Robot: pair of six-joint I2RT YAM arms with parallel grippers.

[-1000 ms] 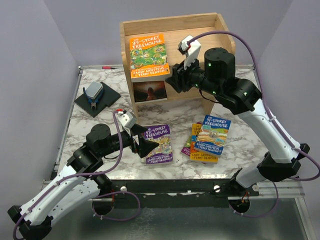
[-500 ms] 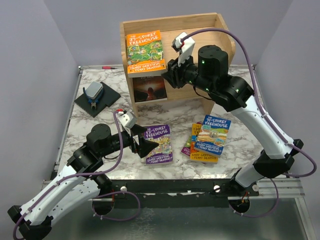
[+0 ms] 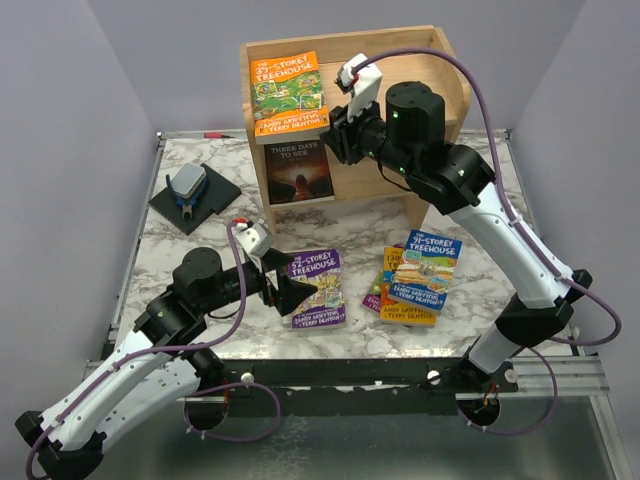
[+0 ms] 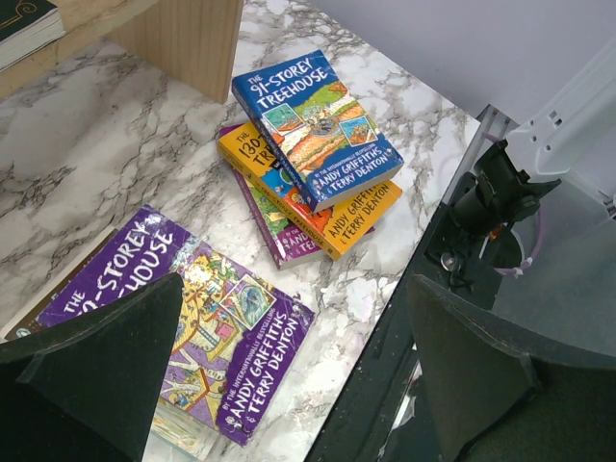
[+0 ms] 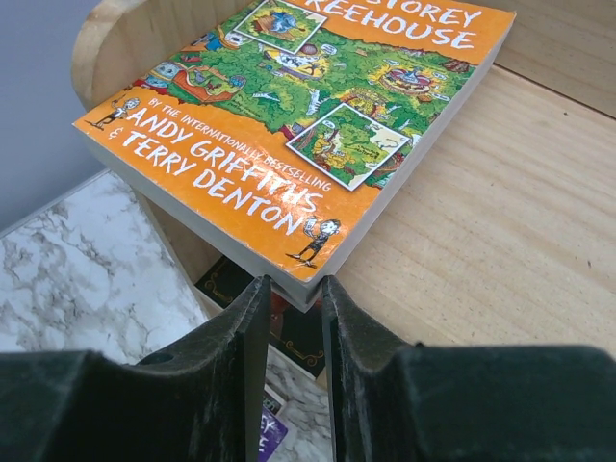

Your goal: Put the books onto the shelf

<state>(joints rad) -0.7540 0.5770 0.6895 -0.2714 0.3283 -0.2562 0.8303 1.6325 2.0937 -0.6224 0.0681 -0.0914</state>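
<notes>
— Where's the orange book (image 3: 288, 93)?
— Lying flat, cover up, on top of the wooden shelf (image 3: 440, 60), its near corner jutting past the front edge.
— And the others?
— Down in front of the shelf: a purple book (image 3: 316, 288) on top of another book, face up, and near it a fanned stack (image 4: 332, 219) with the blue book (image 4: 313, 125) on top.
</notes>
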